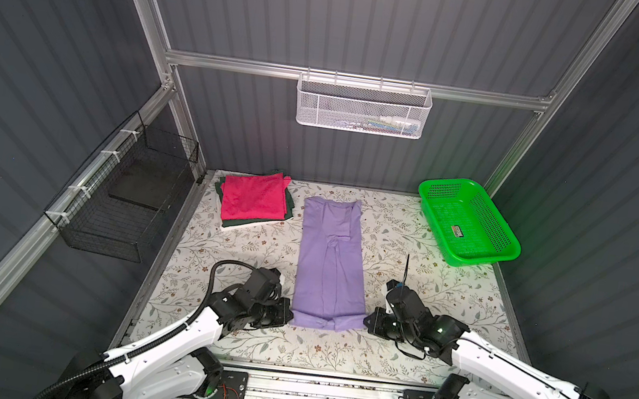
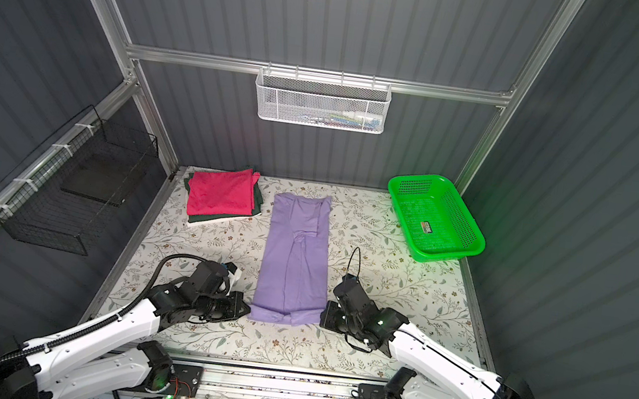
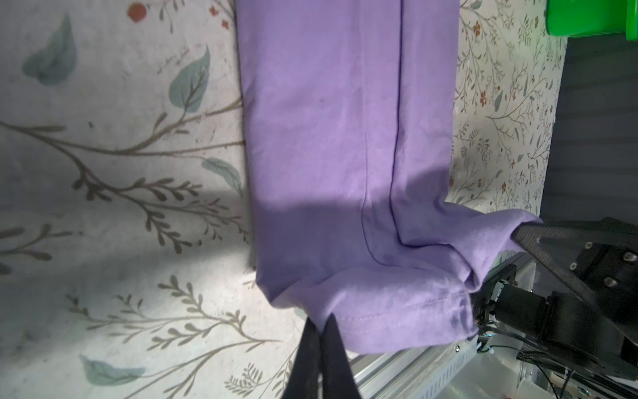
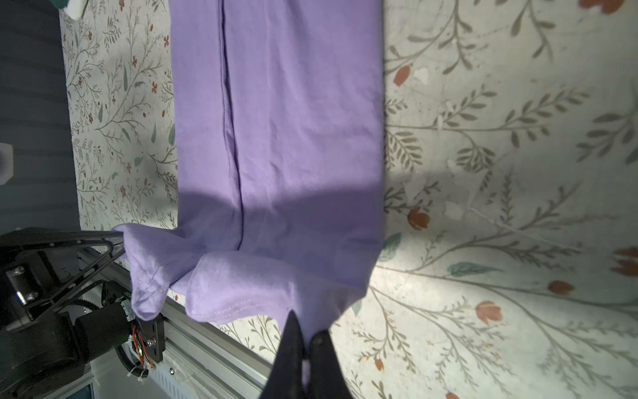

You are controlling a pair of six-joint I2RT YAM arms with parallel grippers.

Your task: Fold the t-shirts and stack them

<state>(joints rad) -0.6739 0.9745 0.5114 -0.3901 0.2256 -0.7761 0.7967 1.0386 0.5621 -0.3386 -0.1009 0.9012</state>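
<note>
The lavender t-shirt (image 1: 328, 260) is pinched at its hem corners by the closed left gripper (image 3: 322, 321) and right gripper (image 4: 307, 328). Its length is laid, seemingly straight, ahead of both.

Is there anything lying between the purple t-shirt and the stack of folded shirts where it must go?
Nothing visible does. Only bare table lies between the purple t-shirt and the pink t-shirt topping the stack. The green basket stands far right, off that path. The left gripper and right gripper pinch the purple t-shirt's near hem.
</note>
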